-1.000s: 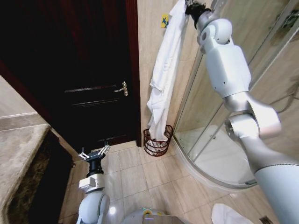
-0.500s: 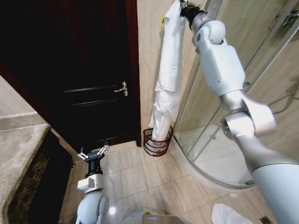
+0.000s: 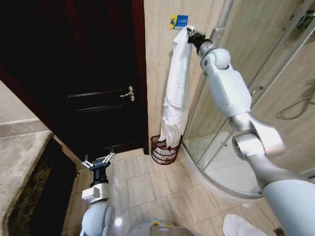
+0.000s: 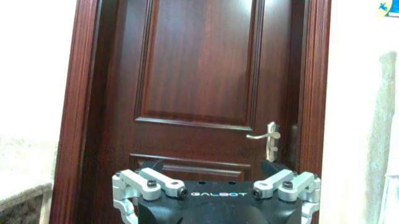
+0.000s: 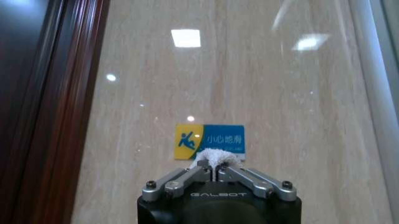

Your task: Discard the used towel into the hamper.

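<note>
A long white towel (image 3: 176, 93) hangs straight down in front of the beige tiled wall, pinched at its top corner by my right gripper (image 3: 193, 35). In the right wrist view the fingers (image 5: 187, 178) are shut on a tuft of the towel (image 5: 218, 156). The towel's lower end dips into the hamper (image 3: 165, 150), a small reddish-brown wire basket on the floor at the foot of the wall. My left gripper (image 3: 99, 162) is parked low near the dark door, open and holding nothing; the left wrist view shows its fingers (image 4: 138, 181) spread apart.
A dark wooden door (image 3: 93, 73) with a metal handle (image 3: 130, 93) stands left of the hamper. A curved glass shower enclosure (image 3: 236, 147) is on the right. A stone counter (image 3: 19, 162) sits at the left. More white cloth (image 3: 238, 227) lies on the floor.
My right arm has come down with the towel, from the top edge of the view to just below the blue sign. The towel now hangs straighter, its end deeper in the hamper. The left arm stayed still.
</note>
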`<state>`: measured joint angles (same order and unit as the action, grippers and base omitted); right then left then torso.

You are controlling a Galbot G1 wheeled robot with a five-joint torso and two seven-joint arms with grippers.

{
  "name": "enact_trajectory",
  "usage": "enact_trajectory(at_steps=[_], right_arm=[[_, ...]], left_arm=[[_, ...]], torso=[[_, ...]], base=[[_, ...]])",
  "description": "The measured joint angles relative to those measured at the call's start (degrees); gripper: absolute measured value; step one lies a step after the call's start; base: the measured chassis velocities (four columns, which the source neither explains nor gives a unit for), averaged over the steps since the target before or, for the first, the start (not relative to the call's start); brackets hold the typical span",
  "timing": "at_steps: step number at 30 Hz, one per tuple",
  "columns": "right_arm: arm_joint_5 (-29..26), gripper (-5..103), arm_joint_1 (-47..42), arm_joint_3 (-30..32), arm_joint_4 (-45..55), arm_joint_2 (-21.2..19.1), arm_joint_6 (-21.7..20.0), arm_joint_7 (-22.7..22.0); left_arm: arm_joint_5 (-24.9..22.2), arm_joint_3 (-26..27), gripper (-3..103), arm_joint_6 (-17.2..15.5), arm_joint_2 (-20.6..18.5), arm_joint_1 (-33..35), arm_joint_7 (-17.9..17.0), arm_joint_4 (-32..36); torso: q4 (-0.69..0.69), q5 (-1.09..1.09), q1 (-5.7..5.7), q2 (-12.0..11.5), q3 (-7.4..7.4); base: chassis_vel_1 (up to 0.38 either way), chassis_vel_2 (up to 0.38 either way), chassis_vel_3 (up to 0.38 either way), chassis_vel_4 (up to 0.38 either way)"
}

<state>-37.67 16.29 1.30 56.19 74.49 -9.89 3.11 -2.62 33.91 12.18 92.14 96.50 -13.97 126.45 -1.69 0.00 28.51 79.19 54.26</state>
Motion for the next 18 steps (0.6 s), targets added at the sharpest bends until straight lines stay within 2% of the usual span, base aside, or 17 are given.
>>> enact_trajectory(at_steps=[9, 12, 15, 18], right_arm=[[-0.8, 1, -5.2, 1.5, 0.9, 0.9, 1.2, -0.6], [-0.4, 1, -6.2, 1.8, 0.9, 1.0, 1.3, -0.6], [0.4, 1, -8.6, 2.3, 1.2, 1.2, 1.8, -0.6], [0.7, 1, -9.3, 2.4, 1.2, 1.3, 2.1, -0.6]], left_arm=[[0.5, 0.0, 100, -0.2, 0.0, 0.5, 0.3, -0.2], [0.4, 0.0, 100, 0.1, 0.0, 0.5, 1.1, -0.2], [0.0, -0.3, 100, 1.7, 0.0, 0.7, 3.4, -0.3], [0.0, -0.4, 100, 1.9, 0.0, 0.7, 3.8, -0.3]], torso=[[0.02, 0.0, -0.39, -0.8, -0.4], [0.02, 0.0, -0.74, -1.6, -0.83], [0.0, 0.01, -1.56, -3.3, -1.77], [0.0, 0.01, -1.86, -4.0, -2.11]], base=[[0.0, 0.0, 0.0, 0.0], [0.0, 0.0, 0.0, 0.0], [0.0, 0.0, 0.0, 0.0], [0.0, 0.0, 0.0, 0.0]])
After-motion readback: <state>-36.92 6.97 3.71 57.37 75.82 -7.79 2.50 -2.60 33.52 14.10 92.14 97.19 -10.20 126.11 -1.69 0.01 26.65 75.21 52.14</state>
